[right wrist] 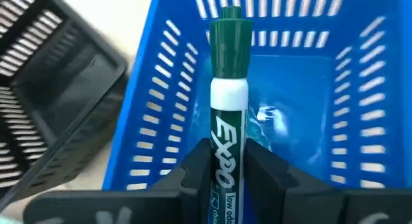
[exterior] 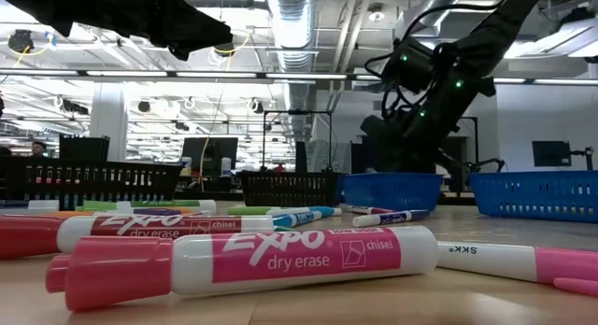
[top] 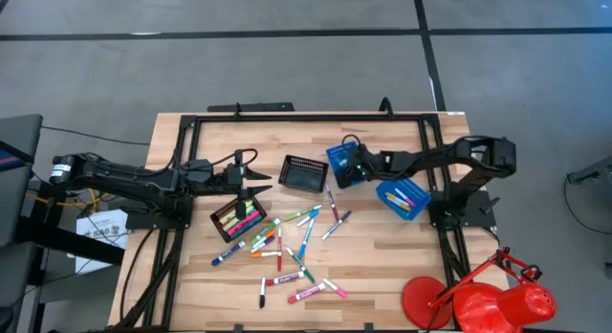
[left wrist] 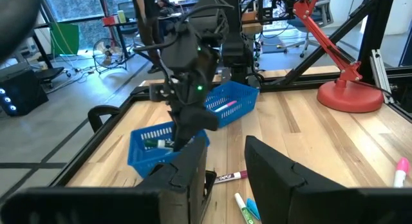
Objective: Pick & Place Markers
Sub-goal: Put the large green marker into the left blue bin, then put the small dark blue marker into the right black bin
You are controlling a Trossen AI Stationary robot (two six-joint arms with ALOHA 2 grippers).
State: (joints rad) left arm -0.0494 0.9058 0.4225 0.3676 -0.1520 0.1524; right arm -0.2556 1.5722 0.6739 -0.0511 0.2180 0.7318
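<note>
— How many of those small slotted plastic baskets were on the wooden table?
— Four: two black ones (top: 304,173) (top: 238,219) and two blue ones (top: 343,163) (top: 403,198).
— And the short capped dry-erase markers (top: 304,218)?
— Roughly twenty lay loose on the wood, too tangled for an exact count. One green-capped marker (right wrist: 228,102) sat between the right gripper's (right wrist: 225,161) fingers. More lay in the left black basket and the right blue one, number unclear.
— Arms?
— Two dark ones, plus one red desk lamp (top: 483,299).
</note>
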